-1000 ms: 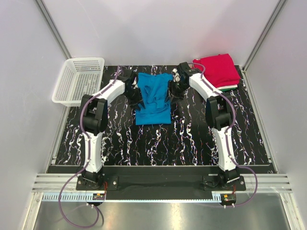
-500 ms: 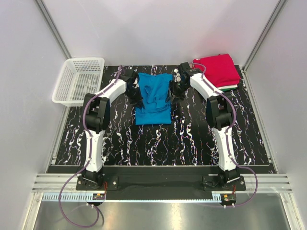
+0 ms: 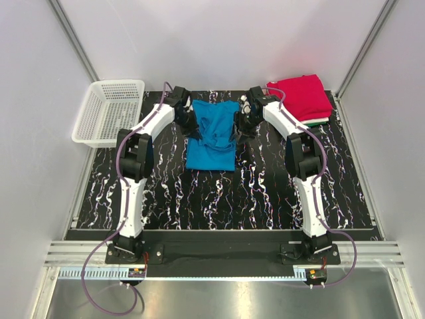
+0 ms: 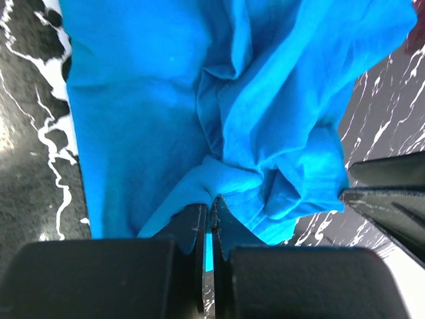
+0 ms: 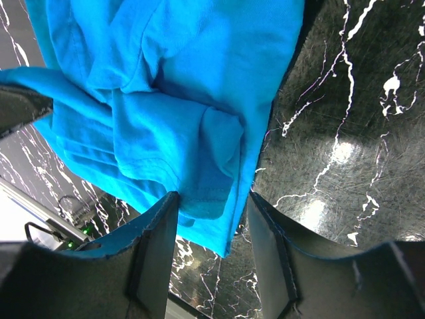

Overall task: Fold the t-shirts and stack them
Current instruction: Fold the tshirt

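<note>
A bright blue t-shirt [image 3: 211, 138] lies crumpled at the back middle of the table. My left gripper [image 3: 192, 127] is at its left edge. In the left wrist view it [image 4: 212, 203] is shut on a pinched fold of the blue t-shirt [image 4: 153, 100]. My right gripper [image 3: 240, 126] is at the shirt's right edge. In the right wrist view it [image 5: 212, 212] stands open, with a corner of the blue t-shirt [image 5: 186, 80] between its fingers [image 5: 156, 246] and a gap on the right side. A folded red t-shirt [image 3: 302, 95] tops a stack at the back right, with green and white edges [image 3: 320, 120] under it.
A white mesh basket [image 3: 109, 109] stands at the back left, on the black marbled mat [image 3: 219, 199]. Grey walls close in the back and both sides. The arm bases are bolted along the near rail [image 3: 219, 252].
My left gripper has gone from open to shut on the blue t-shirt's left edge, and its wrist has moved toward the back. The shirt has shifted slightly left. The right arm has stayed put.
</note>
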`<state>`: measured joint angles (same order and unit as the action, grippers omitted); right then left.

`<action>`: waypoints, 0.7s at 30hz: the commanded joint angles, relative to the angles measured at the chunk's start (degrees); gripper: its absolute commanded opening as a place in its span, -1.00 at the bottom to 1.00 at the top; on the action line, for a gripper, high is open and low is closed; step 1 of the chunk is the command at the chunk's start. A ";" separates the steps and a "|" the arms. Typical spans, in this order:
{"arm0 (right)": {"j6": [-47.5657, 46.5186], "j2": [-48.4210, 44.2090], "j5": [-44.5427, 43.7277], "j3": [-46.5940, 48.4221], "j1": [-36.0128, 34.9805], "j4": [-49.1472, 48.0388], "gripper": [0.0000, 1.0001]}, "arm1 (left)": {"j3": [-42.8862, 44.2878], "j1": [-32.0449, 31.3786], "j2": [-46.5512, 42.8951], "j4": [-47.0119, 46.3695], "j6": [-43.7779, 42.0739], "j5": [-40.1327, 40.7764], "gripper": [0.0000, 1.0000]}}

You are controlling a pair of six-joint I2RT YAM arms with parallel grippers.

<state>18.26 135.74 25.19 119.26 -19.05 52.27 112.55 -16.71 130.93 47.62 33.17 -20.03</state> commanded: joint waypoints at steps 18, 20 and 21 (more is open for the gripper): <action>-0.06 -7.85 3.38 -3.83 -0.28 -1.20 0.05 | -0.31 3.26 -0.32 -2.70 2.08 -3.17 -0.11; -1.12 -12.14 3.28 -9.27 -1.52 -2.26 0.04 | -2.42 3.35 -2.60 -3.58 2.08 -2.82 -0.06; -1.12 -13.56 3.55 -11.05 -1.69 -2.78 0.05 | -3.12 3.35 -3.48 -3.67 1.99 -2.99 -0.03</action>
<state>19.11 132.53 27.11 114.56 -18.90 50.74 111.81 -13.72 132.31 45.76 35.57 -21.41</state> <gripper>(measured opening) 0.524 0.463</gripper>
